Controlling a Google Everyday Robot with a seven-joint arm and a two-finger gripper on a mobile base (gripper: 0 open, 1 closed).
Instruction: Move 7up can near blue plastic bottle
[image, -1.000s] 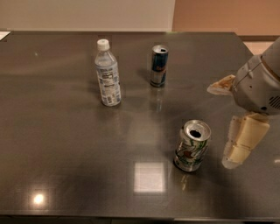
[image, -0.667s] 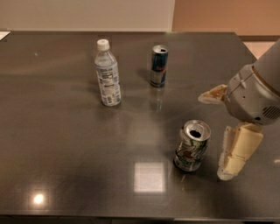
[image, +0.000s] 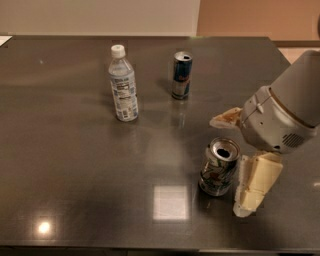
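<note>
The 7up can (image: 219, 169), silver-white with green swirls and an open top, stands upright on the dark table at the right front. The blue plastic bottle (image: 122, 91), clear with a white cap and pale label, stands upright at the back left, well apart from the can. My gripper (image: 229, 165) reaches in from the right and is open. One cream finger (image: 226, 117) lies just behind the can. The other finger (image: 255, 184) lies close beside the can's right front. The can stands in the gap between them, not gripped.
A slim blue-and-silver can (image: 181, 76) stands upright at the back centre, right of the bottle. The dark glossy table (image: 70, 165) has its front edge near the bottom of the view and its right edge behind my arm.
My gripper has moved left toward the 7up can, so its fingers now straddle the can. The can, the bottle and the slim can have not moved.
</note>
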